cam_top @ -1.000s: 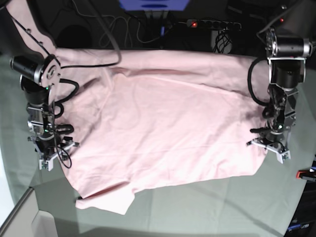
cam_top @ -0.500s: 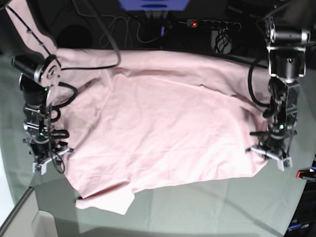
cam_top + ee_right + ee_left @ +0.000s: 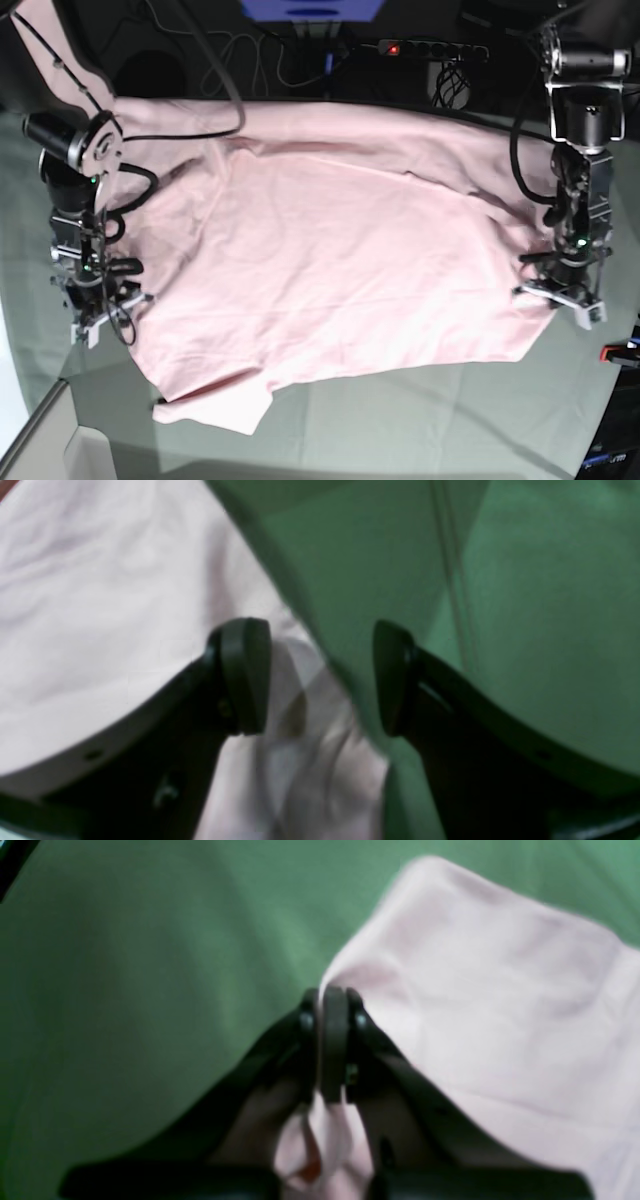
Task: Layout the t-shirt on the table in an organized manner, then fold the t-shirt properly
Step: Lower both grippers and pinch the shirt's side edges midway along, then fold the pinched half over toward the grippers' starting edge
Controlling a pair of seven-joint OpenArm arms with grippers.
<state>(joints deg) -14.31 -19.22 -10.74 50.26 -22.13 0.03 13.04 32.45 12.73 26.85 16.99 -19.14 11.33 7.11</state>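
Note:
The pale pink t-shirt (image 3: 340, 260) lies spread plain side up across the grey-green table (image 3: 420, 420), with one sleeve pointing toward the front edge. At the right of the base view, my left gripper (image 3: 565, 300) is shut on the shirt's side edge. The left wrist view shows pink cloth (image 3: 500, 990) pinched between the closed fingers (image 3: 334, 1040). My right gripper (image 3: 106, 315) stands open at the shirt's opposite edge. In the right wrist view its two pads (image 3: 245, 675) straddle the cloth's border (image 3: 300, 720) without closing on it.
A black power strip (image 3: 430, 47) with a red light and loose cables (image 3: 240, 50) lie behind the table's far edge. A red clamp (image 3: 620, 352) sits at the right edge. A pale box corner (image 3: 50, 440) shows at the front left.
My left gripper has moved up with the shirt's edge in it, drawing the cloth flatter on that side. The right gripper shifted slightly and stays open.

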